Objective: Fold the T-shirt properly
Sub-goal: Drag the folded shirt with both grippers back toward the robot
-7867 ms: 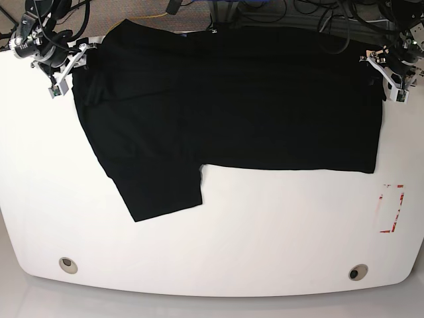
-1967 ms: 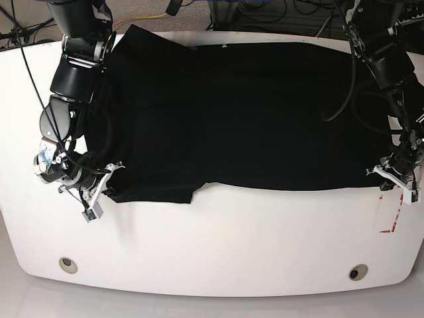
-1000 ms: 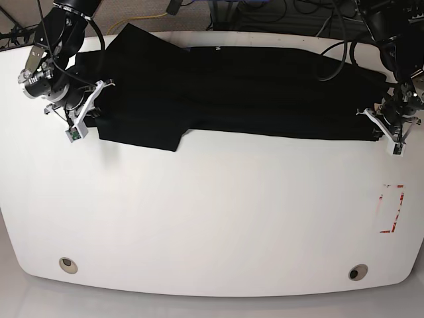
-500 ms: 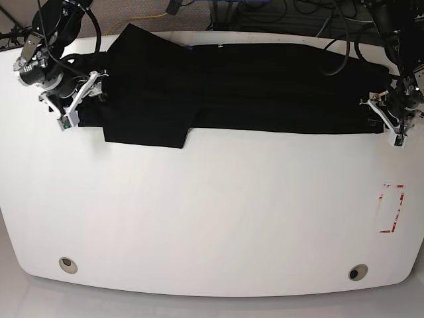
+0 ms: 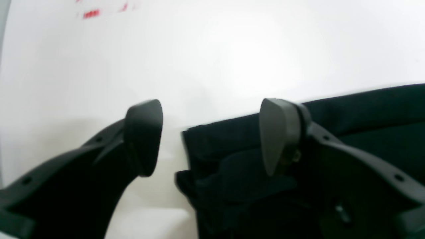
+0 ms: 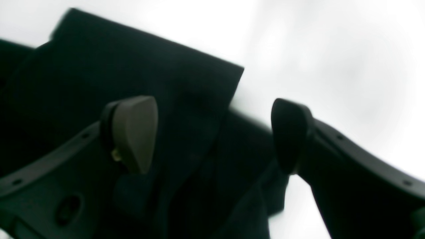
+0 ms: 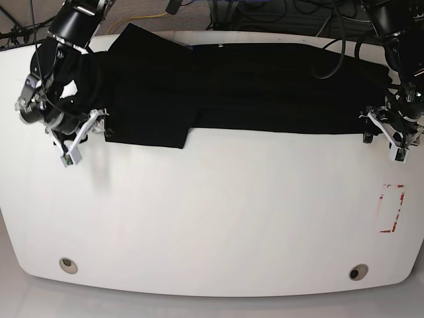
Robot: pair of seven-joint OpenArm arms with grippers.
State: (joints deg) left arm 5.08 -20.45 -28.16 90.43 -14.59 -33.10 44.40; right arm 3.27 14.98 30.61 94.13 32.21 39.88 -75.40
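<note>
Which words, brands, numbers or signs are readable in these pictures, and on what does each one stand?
No word, label, brand or number can be read.
Red marks on the white table: broken lines like part of a rectangle, no readable letters.
Black T-shirt: no readable text on the visible fabric.

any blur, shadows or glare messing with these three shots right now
Right wrist view: the black shirt looks soft, its lower folds smeared; the tabletop is nearly blown-out white. Left wrist view: folds slightly soft, red marks hazy, faint shadow on the tabletop at left. Base view: sharper, but the shirt is so dark that its inner folds barely show.
</note>
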